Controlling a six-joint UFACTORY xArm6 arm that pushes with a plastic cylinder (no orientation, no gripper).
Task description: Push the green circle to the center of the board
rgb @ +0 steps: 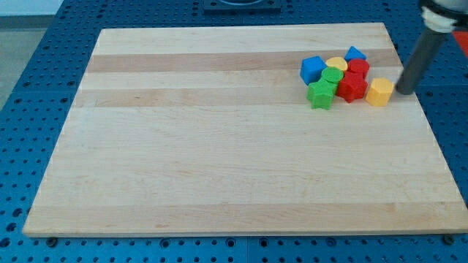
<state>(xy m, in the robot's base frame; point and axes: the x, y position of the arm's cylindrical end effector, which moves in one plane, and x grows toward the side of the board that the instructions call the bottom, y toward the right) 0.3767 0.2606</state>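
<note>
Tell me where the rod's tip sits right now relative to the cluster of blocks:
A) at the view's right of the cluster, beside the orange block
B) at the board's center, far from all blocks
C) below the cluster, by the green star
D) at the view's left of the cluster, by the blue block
A: my tip stands just to the view's right of the orange block, at the right end of the cluster.

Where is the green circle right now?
In the view's upper right, the green circle sits inside the block cluster, between the blue cube and red block.

Green circle [333,75], small flat-topped round block, upper right of board, wedged among clustered blocks
</note>
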